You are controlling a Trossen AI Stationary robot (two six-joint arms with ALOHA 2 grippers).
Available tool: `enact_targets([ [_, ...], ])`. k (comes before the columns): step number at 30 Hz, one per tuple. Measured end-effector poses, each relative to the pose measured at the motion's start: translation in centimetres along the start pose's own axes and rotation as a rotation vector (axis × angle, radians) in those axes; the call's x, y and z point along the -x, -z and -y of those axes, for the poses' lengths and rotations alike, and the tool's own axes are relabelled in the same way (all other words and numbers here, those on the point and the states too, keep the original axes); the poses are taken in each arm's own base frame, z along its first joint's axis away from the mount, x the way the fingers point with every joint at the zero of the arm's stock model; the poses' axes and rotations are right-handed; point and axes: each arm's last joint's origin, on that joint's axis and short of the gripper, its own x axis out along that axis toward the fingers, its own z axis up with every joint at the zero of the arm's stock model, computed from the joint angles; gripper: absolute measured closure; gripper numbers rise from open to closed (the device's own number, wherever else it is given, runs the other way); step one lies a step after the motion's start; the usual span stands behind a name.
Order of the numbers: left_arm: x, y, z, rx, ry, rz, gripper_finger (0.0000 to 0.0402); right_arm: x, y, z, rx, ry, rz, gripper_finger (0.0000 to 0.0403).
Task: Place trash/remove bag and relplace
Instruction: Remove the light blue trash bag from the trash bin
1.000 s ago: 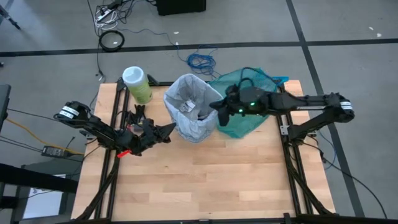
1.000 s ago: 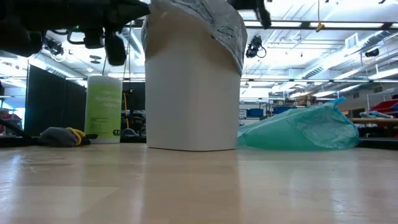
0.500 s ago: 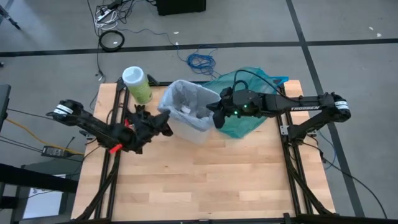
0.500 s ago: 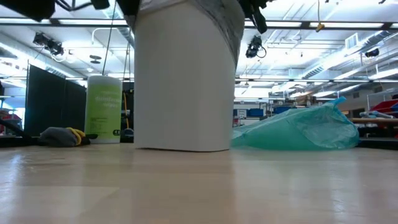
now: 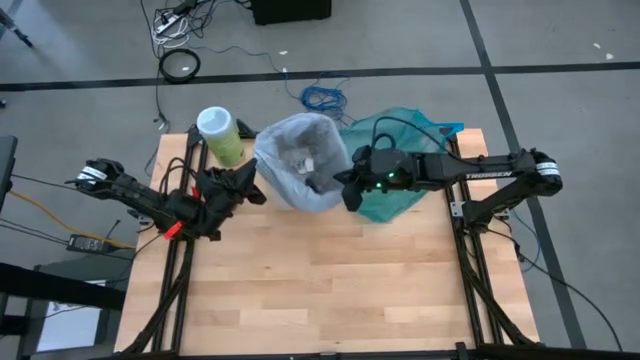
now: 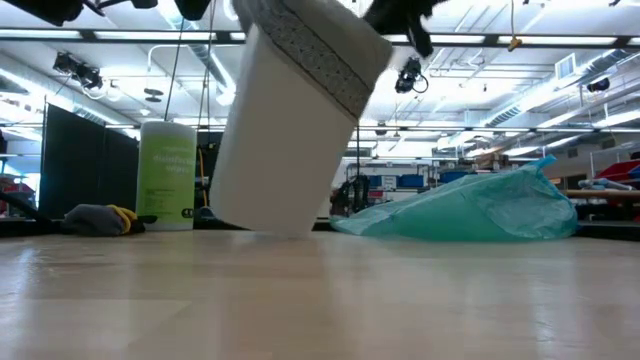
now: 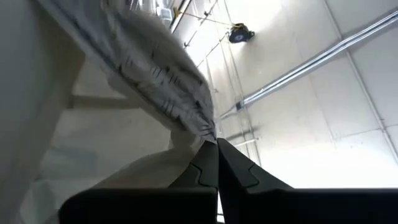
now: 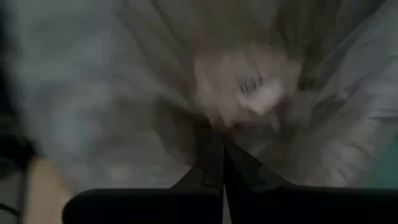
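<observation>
Pincers (image 7: 216,144) (both) pinching crinkly bag (image 7: 149,56)

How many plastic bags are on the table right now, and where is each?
2. The grey-white bag lines the tilted bin at the table's back middle. The teal bag lies beside it on the right arm's side. More could be hidden behind the bin.
</observation>
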Motion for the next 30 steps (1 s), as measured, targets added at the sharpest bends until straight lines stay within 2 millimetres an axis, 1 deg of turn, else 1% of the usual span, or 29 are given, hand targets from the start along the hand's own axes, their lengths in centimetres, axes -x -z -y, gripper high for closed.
enact_targets([
  [3,-0.1,-0.1,0.0,0.002,0.002,0.006,0.04,1.2,-1.6,-0.4,-0.003,-0.008,0.074,0.0403],
  [6,-0.1,-0.1,0.0,0.001,0.0,0.01,0.04,2.1,-2.9,-0.8,0.05,-0.025,0.114,0.0403],
  [8,-0.1,-0.1,0.0,0.001,0.002,0.007,0.04,3.0,-3.6,-0.9,0.076,-0.034,0.137,0.0403],
  [9,-0.1,-0.1,0.0,0.001,0.003,0.005,0.04,3.2,-3.6,-0.8,0.08,-0.022,0.128,0.0402],
  [11,0.0,0.0,-0.1,-0.009,0.003,-0.01,0.04,3.2,-3.1,-0.1,0.073,0.056,0.072,0.0398],
  [13,0.0,0.1,-0.2,-0.022,-0.004,-0.022,0.04,2.6,-2.2,0.9,0.058,0.124,-0.017,0.0386],
  [14,0.0,0.1,-0.2,-0.025,-0.006,-0.021,0.04,2.3,-2.0,1.2,0.048,0.129,-0.046,0.0378],
  [17,0.0,0.1,-0.3,-0.025,-0.012,-0.012,0.04,2.2,-2.4,1.1,0.006,0.017,-0.067,0.0353],
  [20,0.0,0.1,-0.3,-0.03,-0.017,-0.012,0.04,2.4,-2.8,0.0,0.011,-0.078,-0.018,0.0339],
  [22,0.0,0.2,-0.4,-0.043,-0.025,-0.018,0.04,2.6,-3.0,-0.8,0.047,-0.104,0.041,0.0336],
  [24,0.0,0.2,-0.5,-0.052,-0.032,-0.021,0.04,2.8,-2.9,-1.4,0.097,-0.082,0.064,0.0336],
  [27,0.0,0.2,-0.5,-0.053,-0.033,-0.021,0.04,3.2,-1.7,-2.1,0.22,0.023,0.047,0.0336],
  [29,0.0,0.3,-0.6,-0.061,-0.038,-0.025,0.04,3.7,-1.0,-2.8,0.355,0.118,0.06,0.0336],
  [30,0.0,0.3,-0.6,-0.064,-0.04,-0.026,0.04,3.6,-0.6,-3.2,0.429,0.17,0.068,0.0336],
])
